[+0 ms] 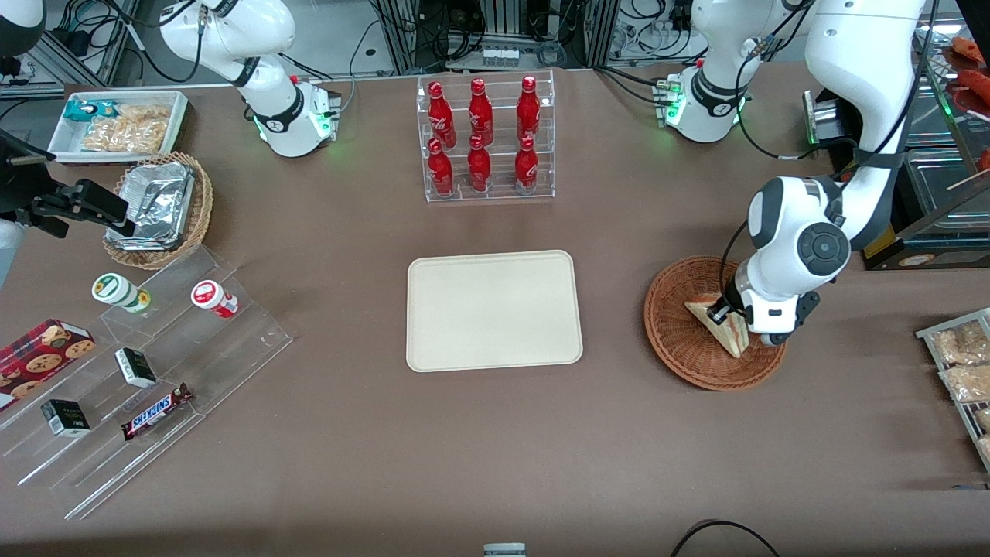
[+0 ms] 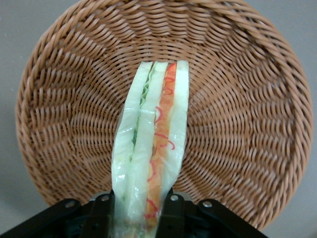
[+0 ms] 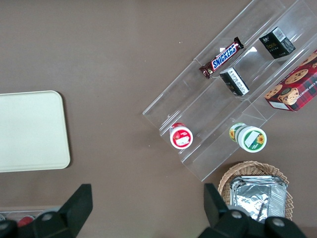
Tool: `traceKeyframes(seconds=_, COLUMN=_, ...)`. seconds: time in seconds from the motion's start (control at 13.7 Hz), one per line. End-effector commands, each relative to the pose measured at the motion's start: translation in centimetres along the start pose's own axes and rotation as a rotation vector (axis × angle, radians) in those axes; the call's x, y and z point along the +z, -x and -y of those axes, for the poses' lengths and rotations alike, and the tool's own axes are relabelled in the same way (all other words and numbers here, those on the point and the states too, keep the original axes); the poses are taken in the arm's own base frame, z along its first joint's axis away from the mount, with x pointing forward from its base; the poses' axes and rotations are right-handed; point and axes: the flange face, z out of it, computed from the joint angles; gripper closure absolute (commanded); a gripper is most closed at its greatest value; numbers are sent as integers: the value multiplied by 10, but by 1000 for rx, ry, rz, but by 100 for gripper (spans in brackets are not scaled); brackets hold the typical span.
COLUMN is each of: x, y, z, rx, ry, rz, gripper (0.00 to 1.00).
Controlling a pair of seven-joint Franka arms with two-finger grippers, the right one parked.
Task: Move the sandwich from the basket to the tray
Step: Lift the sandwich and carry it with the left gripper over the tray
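Note:
The sandwich (image 1: pixel 732 337), a wrapped wedge of pale bread with red, white and green layers, is in the round reddish-brown wicker basket (image 1: pixel 681 363) toward the working arm's end of the table. My left gripper (image 1: pixel 725 314) reaches down into the basket and is shut on the sandwich. In the left wrist view the sandwich (image 2: pixel 153 134) stands on edge between the two black fingers (image 2: pixel 174 208) of the gripper (image 2: pixel 137 201), with the basket weave (image 2: pixel 247 99) all round it. The cream tray (image 1: pixel 495 309) lies at the table's middle with nothing on it.
A clear rack of red bottles (image 1: pixel 486 139) stands farther from the camera than the tray. Toward the parked arm's end are a stepped acrylic shelf (image 1: pixel 147 387) with snacks, a lighter wicker basket holding foil (image 1: pixel 158 209) and a white bin (image 1: pixel 120 124). Snack packets (image 1: pixel 959 363) lie beside the basket.

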Motion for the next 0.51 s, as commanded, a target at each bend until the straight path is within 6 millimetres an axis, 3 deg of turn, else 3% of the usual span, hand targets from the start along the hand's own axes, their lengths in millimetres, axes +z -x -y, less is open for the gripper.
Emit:
traceKeyframes(seconds=0.0, x=-33, y=4, z=-6, rx=259, ry=-26, rz=31, gripper=95)
traceKeyframes(seconds=0.22, x=-64, y=20, z=-36, rx=652, ry=-27, rz=85, gripper=92)
traceKeyframes(seconds=0.44, x=-62, y=68, z=-94, rx=645, ry=-8, rz=114, gripper=93)
